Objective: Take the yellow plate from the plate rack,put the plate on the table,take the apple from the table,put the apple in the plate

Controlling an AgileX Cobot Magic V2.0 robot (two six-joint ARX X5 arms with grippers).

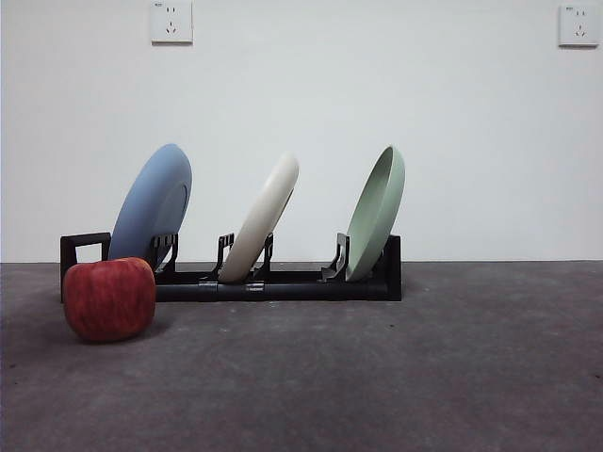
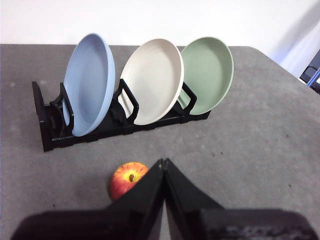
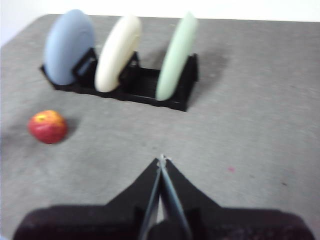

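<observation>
Long black plastic plate rack [image 1: 283,281] on dark grey matte table [image 1: 424,377]: holds round blue plate [image 1: 151,207], cream-yellow plate [image 1: 261,218] in the middle slot, pale green plate [image 1: 377,212], all tilted. Red apple [image 1: 109,298] on table beside the rack's handle end. Left gripper [image 2: 163,162] and right gripper [image 3: 161,160]: jaws together, holding nothing.

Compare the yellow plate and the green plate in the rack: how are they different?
The yellow plate is cream-coloured and stands in the middle slot of the rack; the green plate is pale green and stands at the end slot, far from the apple. Both are round, shallow, and lean the same way.
</observation>
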